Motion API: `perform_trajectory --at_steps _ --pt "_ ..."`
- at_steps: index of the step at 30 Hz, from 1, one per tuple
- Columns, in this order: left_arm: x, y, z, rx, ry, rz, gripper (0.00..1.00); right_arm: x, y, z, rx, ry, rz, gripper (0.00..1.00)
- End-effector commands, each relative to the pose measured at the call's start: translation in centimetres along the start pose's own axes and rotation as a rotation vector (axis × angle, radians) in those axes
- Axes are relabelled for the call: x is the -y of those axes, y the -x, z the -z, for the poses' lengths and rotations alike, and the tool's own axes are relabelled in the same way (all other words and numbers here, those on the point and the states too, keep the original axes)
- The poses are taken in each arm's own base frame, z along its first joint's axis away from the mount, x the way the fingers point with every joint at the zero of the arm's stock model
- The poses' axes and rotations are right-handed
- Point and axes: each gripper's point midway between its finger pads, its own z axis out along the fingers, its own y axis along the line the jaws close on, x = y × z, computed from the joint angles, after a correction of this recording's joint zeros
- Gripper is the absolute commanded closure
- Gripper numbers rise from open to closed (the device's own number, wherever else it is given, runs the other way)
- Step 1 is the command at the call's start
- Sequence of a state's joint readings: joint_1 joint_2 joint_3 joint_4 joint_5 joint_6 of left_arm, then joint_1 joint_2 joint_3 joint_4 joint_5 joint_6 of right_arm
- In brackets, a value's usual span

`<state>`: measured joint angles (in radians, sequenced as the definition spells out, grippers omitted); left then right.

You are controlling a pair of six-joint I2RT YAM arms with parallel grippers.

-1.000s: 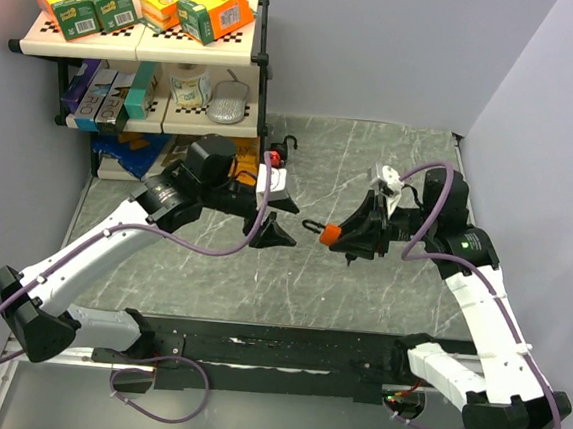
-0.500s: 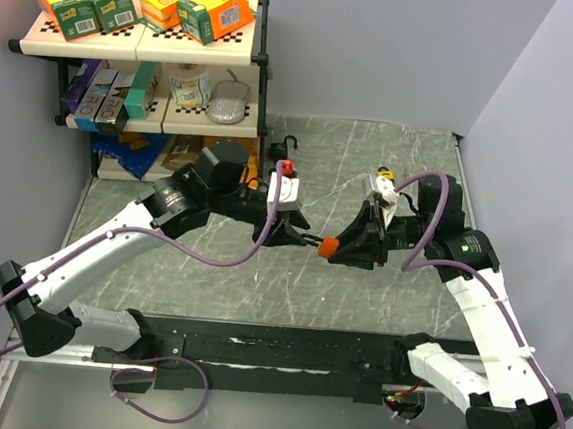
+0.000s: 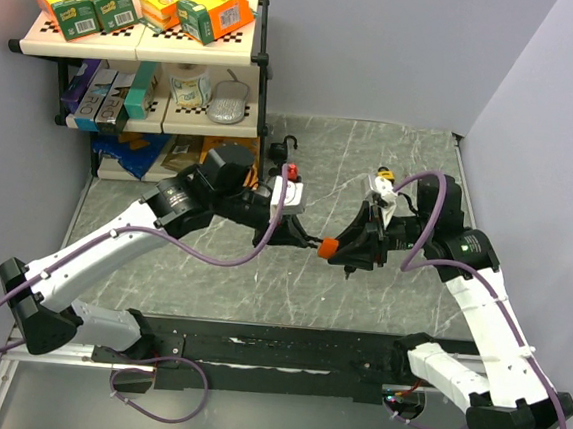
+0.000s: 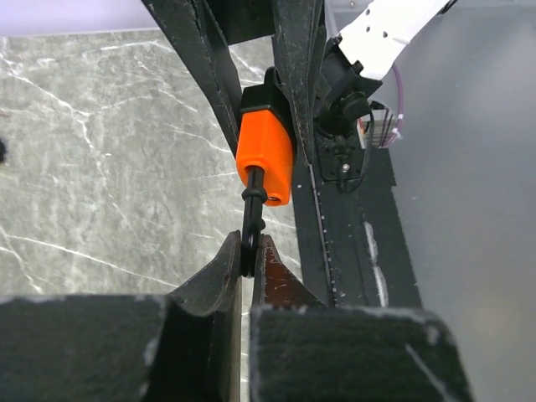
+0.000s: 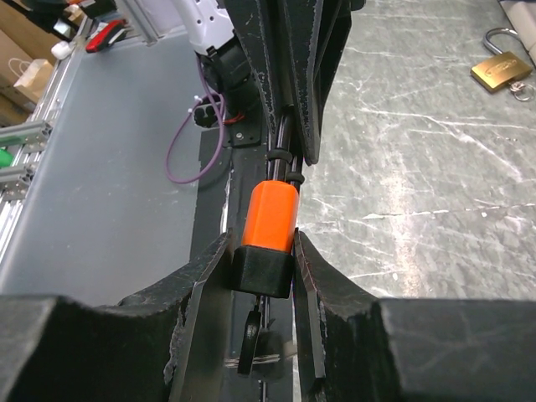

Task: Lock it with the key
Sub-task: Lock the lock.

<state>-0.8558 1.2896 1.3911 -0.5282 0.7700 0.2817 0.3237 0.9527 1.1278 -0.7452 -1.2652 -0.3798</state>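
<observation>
**Grip from two sides over the table (image 3: 289, 295)**

Both arms reach in towards the middle of the marbled surface, and we find the task's thing there: the orange lock (image 3: 330, 245) sits between them, roughly midway from left to right; the left pincer (image 4: 249, 251) comes at it from one end and the right pincer (image 5: 264, 260) from the other.

In the left wrist view the fingers (image 4: 219, 276) are pressed together on the thin black shackle (image 4: 251, 213) that comes out of the orange body; the loop at its end is nipped right between the tips, with no gap to either side of it.

In the right wrist view the right pincer stands partly apart and is clamped on the lock's black end cap, one finger on each flat side; the orange part points away from that camera towards the other arm; a small dark piece with a hole hangs under the cap, and we cannot tell whether it is the key.

A brass padlock (image 5: 501, 69) lies on the table well apart from the held lock, towards the far side, its shackle swung up.

At the far left corner stands a shelf rack (image 3: 130, 48); orange and green boxes (image 3: 84, 1) sit on its top level.
</observation>
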Motion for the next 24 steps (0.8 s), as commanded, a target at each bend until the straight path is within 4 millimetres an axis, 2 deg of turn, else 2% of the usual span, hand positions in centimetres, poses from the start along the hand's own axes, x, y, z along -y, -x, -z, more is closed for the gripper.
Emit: perform_trajectory --at_steps 1,2,3,4,6,7,11,14,19,24 --pt "0.2 2.1 0.8 0.081 -0.013 0.048 0.99 -0.5 2.3 0.3 0.021 -0.002 0.083 0.63" --pt "-0.6 1.8 1.3 0.086 0.004 0.079 0.99 -0.4 2.4 0.3 0.019 -0.013 0.075 0.55" --pt "-1.0 2.0 1.5 0.104 0.011 0.090 0.99 0.0 2.5 0.4 0.012 -0.044 0.084 0.41" --pt "-1.9 1.9 2.2 0.118 0.029 0.150 0.99 0.1 2.5 0.6 0.009 -0.066 0.083 0.35" --pt "-2.3 2.5 2.9 0.155 0.014 0.181 0.99 0.6 2.4 0.8 0.003 -0.117 0.088 0.19" --pt "-2.5 3.0 3.3 0.180 0.012 0.242 0.99 0.9 2.3 1.1 0.001 -0.158 0.105 0.16" --pt "-2.1 3.6 4.2 0.213 -0.022 0.236 0.99 0.9 1.8 1.4 -0.007 -0.186 0.163 0.02" --pt "-1.3 3.7 4.2 0.216 -0.062 0.235 0.99 1.3 1.7 1.3 -0.010 -0.177 0.181 0.01" --pt "-0.5 4.1 3.9 0.197 -0.093 0.214 0.99 2.4 2.8 0.9 -0.004 -0.173 0.170 0.01" --pt "0.4 3.6 3.6 0.167 -0.097 0.191 0.99 1.8 3.7 0.8 0.009 -0.135 0.203 0.02"
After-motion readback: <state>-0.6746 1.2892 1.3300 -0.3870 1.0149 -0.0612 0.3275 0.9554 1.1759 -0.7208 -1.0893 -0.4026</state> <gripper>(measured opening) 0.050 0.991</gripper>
